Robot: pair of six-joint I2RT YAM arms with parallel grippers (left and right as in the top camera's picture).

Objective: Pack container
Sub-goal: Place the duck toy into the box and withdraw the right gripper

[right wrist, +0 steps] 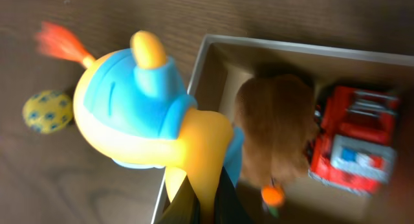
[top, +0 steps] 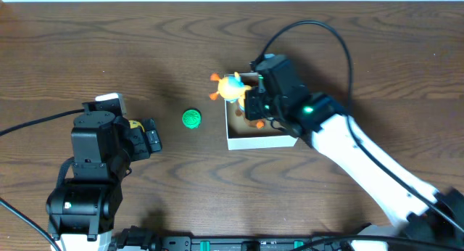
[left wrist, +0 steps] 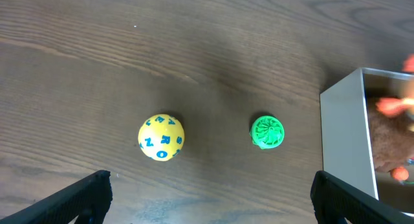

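Note:
The container [top: 261,141] is a square white box with a tan inside, right of the table's middle. It also shows in the right wrist view [right wrist: 278,48] and the left wrist view [left wrist: 343,136]. My right gripper [top: 251,100] is shut on a blue, yellow and orange toy [top: 231,86] and holds it over the box's left rim. In the right wrist view the fingers [right wrist: 208,204] pinch the toy's [right wrist: 132,114] yellow limb. My left gripper [top: 150,138] is open and empty; its fingertips [left wrist: 210,198] stand wide apart.
A brown plush [right wrist: 275,130] and a red fire truck [right wrist: 354,149] lie in the box. A green round toy [top: 191,119] [left wrist: 267,132] sits left of the box. A yellow ball with blue letters [left wrist: 161,137] [right wrist: 47,111] lies further left.

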